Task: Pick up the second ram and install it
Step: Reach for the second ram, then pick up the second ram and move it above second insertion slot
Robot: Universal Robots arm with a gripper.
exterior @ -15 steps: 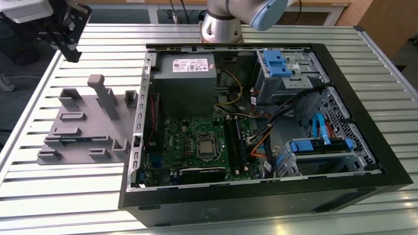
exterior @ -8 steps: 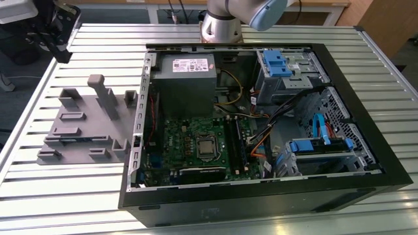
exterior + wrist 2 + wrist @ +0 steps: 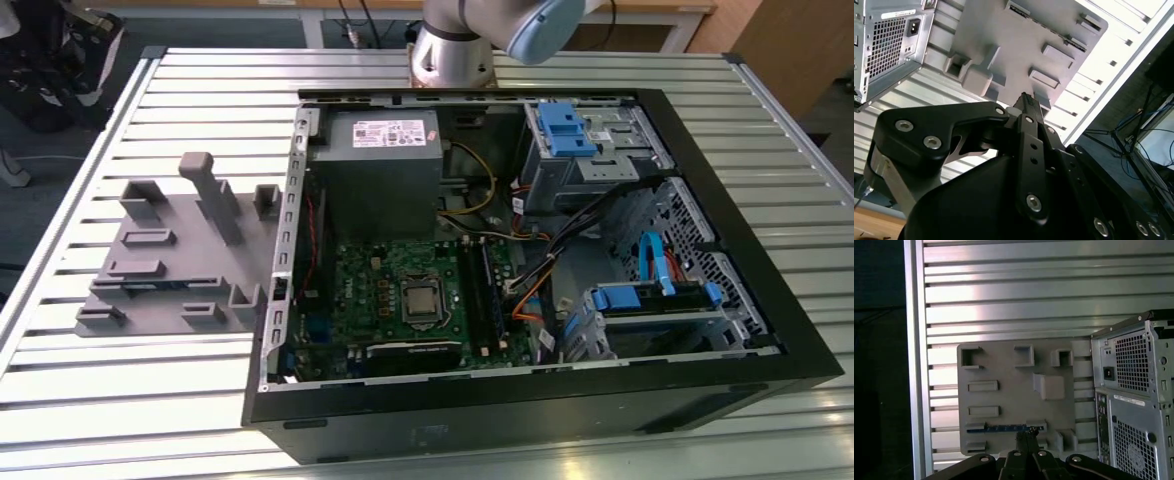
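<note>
Black fingers of the gripper [image 3: 1026, 436] are pressed together, holding nothing, in the first wrist view. Just past their tips the second ram [image 3: 1009, 428] sits in a slot of the grey tray [image 3: 1014, 370], beside the computer case [image 3: 1134, 390], not in it. I judge it light, stiff and fragile, best taken by its long edges, not the chips. Farther off, the arm [image 3: 454, 55] rises beyond the case, its wrist aimed down at the tray.
</note>
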